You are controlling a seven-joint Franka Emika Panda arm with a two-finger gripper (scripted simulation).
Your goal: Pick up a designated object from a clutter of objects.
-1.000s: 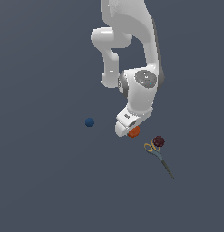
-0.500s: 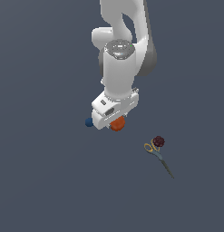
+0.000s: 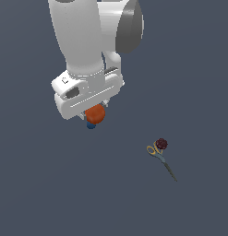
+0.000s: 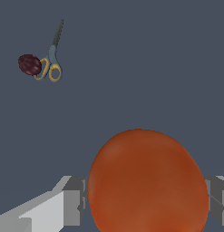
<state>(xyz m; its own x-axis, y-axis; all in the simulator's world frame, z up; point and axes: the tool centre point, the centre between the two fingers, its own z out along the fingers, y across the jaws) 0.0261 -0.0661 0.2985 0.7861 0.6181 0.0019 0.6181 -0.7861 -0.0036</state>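
Round matte orange-red ball [image 4: 147, 183] clamped between fingers [image 4: 73, 206] of gripper [image 3: 93, 113], clear of surface. Advice: keep squeeze steady, rise straight, no swing.

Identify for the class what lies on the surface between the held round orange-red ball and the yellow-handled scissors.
Nothing does. In the wrist view only bare grey floor separates the round orange-red ball from the yellow-handled scissors; the dark maroon bumpy ball sits beside the handles, off that stretch.

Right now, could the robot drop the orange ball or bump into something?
It might. The orange ball is round and held only at its sides by two fingers, so it could slip out. If it fell, it could roll toward the small blue ball. The scissors and maroon ball are well away.
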